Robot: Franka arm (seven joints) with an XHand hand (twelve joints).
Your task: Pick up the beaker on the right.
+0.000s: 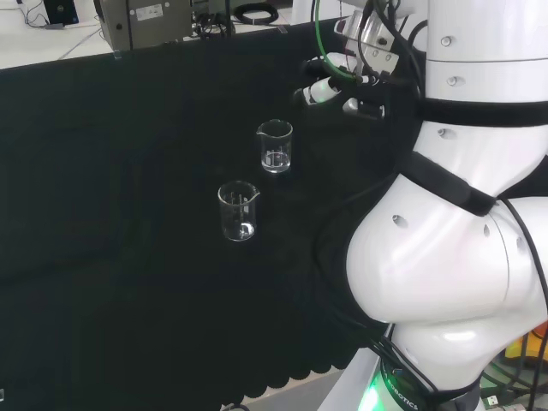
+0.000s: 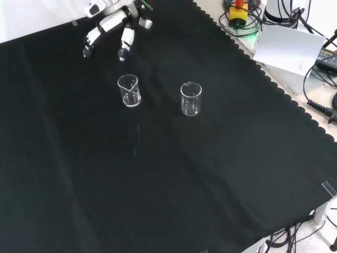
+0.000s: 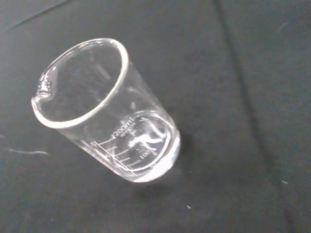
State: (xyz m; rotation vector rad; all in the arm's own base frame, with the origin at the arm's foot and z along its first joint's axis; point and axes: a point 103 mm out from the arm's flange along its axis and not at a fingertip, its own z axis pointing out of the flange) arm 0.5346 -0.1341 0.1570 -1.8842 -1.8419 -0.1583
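Observation:
Two clear glass beakers stand upright on the black cloth. In the head view one beaker is farther off and to the right, the other beaker nearer and to the left. In the front view they stand side by side: the left beaker and the right beaker. The hand hovers beyond the left beaker, apart from it, its fingers straight and holding nothing. In the head view the hand is up and to the right of the far beaker. Close in the wrist view is a spouted beaker.
The cloth's scalloped edge runs down the right of the front view, with a white box, cables and a yellow device beyond it. A grey unit stands behind the bench's far edge in the head view.

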